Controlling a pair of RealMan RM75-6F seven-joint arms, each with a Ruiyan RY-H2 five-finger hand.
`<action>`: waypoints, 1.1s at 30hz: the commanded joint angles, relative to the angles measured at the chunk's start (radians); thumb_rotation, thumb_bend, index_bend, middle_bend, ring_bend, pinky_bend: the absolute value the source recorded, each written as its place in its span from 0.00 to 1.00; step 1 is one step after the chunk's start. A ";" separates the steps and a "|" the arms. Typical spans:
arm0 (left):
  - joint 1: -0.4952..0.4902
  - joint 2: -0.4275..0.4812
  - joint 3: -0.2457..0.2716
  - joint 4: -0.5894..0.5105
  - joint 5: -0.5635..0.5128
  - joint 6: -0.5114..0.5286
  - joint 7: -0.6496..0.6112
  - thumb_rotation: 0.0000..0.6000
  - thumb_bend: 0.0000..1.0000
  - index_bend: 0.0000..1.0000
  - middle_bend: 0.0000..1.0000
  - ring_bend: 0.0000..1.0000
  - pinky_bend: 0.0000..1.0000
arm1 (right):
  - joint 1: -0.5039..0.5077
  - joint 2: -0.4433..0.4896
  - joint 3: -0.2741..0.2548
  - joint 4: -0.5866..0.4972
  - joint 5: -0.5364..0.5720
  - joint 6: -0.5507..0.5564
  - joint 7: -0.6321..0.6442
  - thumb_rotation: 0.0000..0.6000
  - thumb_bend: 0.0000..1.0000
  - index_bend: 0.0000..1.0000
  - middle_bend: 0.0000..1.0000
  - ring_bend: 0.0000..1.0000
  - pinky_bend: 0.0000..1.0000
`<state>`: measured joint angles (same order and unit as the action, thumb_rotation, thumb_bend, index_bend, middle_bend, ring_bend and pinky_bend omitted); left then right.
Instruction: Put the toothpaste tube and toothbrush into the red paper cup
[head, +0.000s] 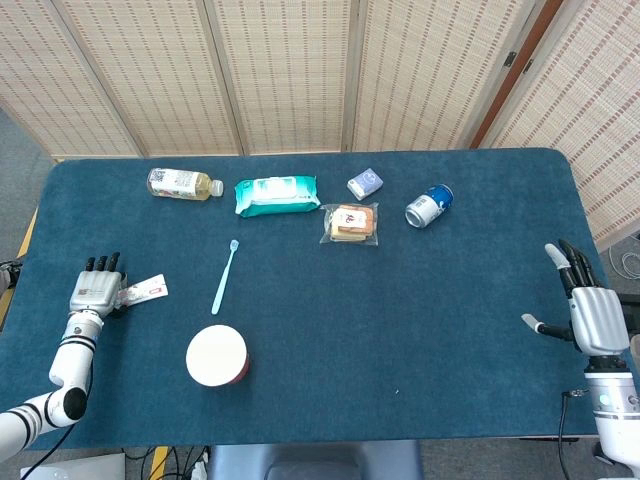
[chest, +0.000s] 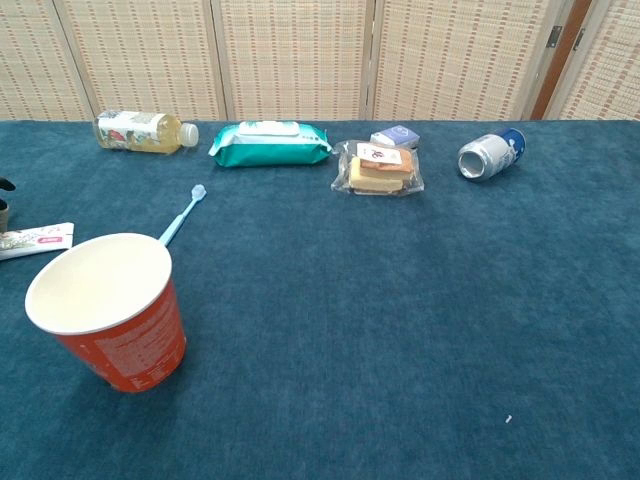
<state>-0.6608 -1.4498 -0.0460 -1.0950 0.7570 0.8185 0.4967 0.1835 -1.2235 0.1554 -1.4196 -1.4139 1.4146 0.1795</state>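
The red paper cup (head: 217, 356) (chest: 110, 310) stands upright and empty near the table's front left. A light blue toothbrush (head: 224, 277) (chest: 180, 218) lies on the cloth just behind it. The white toothpaste tube (head: 145, 291) (chest: 38, 238) lies flat at the far left. Its left end is tucked under the thumb side of my left hand (head: 95, 288), which holds it low on the cloth with fingers pointing forward. In the chest view only a dark fingertip shows at the left edge. My right hand (head: 595, 315) hovers above the table's right edge, fingers spread, holding nothing.
Along the back lie a tea bottle (head: 183, 183), a green wipes pack (head: 277, 194), a small blue box (head: 365, 183), a wrapped snack (head: 352, 223) and a tipped can (head: 429, 206). Folding screens stand behind the blue table (head: 420, 320).
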 joint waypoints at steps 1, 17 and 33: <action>0.007 0.003 -0.009 -0.006 0.021 0.013 -0.019 1.00 0.28 0.65 0.00 0.00 0.00 | 0.000 0.000 0.001 0.000 -0.001 0.001 0.001 1.00 0.00 0.05 0.00 0.03 0.37; 0.044 0.022 -0.056 -0.031 0.077 0.019 -0.130 1.00 0.28 0.84 0.00 0.00 0.00 | 0.000 0.000 0.002 -0.001 -0.001 0.002 0.003 1.00 0.00 0.05 0.00 0.03 0.37; 0.110 0.078 -0.142 -0.099 0.112 0.006 -0.404 1.00 0.28 0.88 0.02 0.00 0.00 | 0.002 0.001 0.003 -0.015 -0.002 0.003 -0.009 1.00 0.00 0.05 0.00 0.03 0.37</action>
<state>-0.5629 -1.3811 -0.1727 -1.1830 0.8618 0.8302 0.1278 0.1851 -1.2229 0.1579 -1.4346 -1.4163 1.4172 0.1708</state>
